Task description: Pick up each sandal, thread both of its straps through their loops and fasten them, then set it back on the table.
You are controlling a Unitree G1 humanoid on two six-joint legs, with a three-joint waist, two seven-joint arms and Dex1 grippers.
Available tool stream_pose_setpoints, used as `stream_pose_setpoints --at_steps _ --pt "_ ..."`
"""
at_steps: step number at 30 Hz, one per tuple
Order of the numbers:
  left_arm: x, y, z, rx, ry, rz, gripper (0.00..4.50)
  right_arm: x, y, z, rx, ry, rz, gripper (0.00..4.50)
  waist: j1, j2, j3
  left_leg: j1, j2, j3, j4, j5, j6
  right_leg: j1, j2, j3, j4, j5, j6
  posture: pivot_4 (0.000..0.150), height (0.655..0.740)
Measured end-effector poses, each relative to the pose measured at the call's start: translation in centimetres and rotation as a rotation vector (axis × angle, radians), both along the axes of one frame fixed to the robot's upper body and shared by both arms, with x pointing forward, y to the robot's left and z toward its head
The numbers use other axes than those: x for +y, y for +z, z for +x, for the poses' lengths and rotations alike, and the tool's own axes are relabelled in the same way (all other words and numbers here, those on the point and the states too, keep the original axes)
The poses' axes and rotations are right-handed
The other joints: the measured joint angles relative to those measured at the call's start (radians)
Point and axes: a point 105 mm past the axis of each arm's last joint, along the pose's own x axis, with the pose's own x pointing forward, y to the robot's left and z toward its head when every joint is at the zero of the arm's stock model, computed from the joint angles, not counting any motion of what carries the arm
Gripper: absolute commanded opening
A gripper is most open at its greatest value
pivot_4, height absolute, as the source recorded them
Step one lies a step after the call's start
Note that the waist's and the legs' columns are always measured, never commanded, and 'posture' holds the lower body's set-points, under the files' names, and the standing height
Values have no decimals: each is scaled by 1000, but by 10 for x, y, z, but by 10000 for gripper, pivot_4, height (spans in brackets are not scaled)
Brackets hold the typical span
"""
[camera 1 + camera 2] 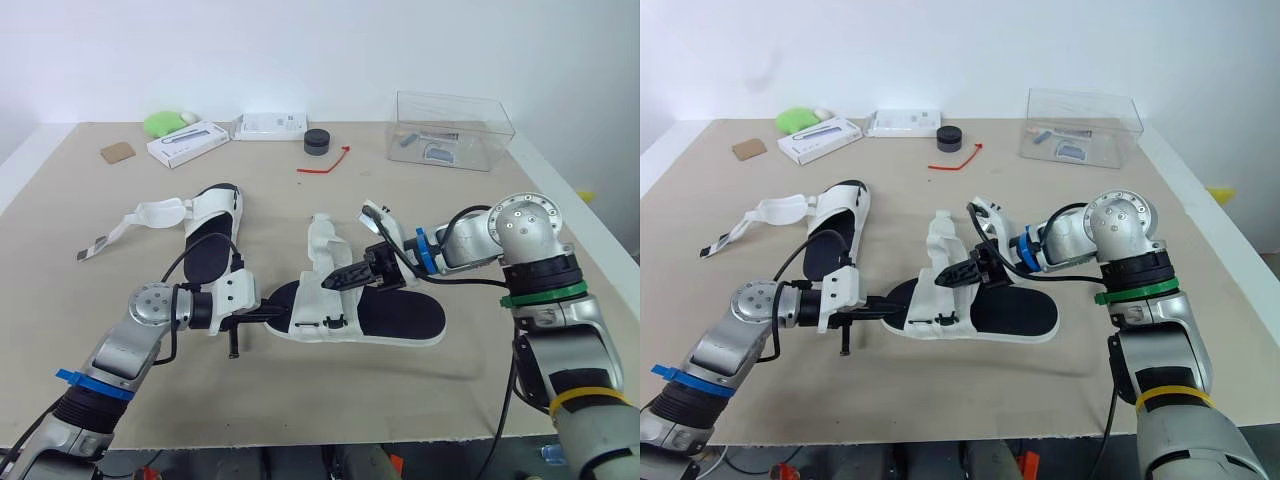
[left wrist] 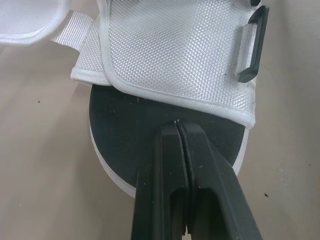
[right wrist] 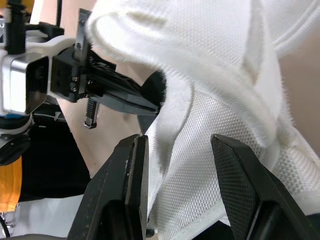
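Right now the near sandal lies flat on the table in front of you, toe toward your left arm, its white upper standing up at the toe end. Your left gripper reaches in at that toe end. Its fingers are pressed together over the black insole, tips at the rim of the white flap; whether they nip the fabric cannot be told. Your right gripper comes in from the opposite side with its fingers spread, and the sandal's white strap stands between them, so the two grippers sit close together with the upper in between.

Just beyond your left arm lies the second sandal, its strap trailing loose to the left. Well behind are a red tie, a black puck, a clear box, a white carton, a flat white packet, a green lump and a cardboard scrap.
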Motion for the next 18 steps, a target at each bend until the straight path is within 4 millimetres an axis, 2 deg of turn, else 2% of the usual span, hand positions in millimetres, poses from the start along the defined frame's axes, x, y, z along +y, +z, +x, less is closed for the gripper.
stream_pose_setpoints --at_steps 3,9,13,18 --pt "0 0 0 0 0 0 0 -1 -2 2 7 -8 -2 1119 0 0 0 0 0 0 0 0 0 0 0 0 0 0 0 1500 7261" --pt "0 0 0 -4 -1 -1 0 1 8 1 -2 21 25 461 0 0 0 0 0 0 0 0 0 0 0 0 0 0 0 1500 7261" --pt "0 0 0 -5 -2 -2 0 -4 14 -7 -16 60 25 461 0 0 0 0 0 0 0 0 0 0 0 0 0 0 0 1500 7261" --pt "0 0 1 -5 -2 -1 0 0 20 -15 -31 107 48 461 0 0 0 0 0 0 0 0 0 0 0 0 0 0 0 1500 7261"
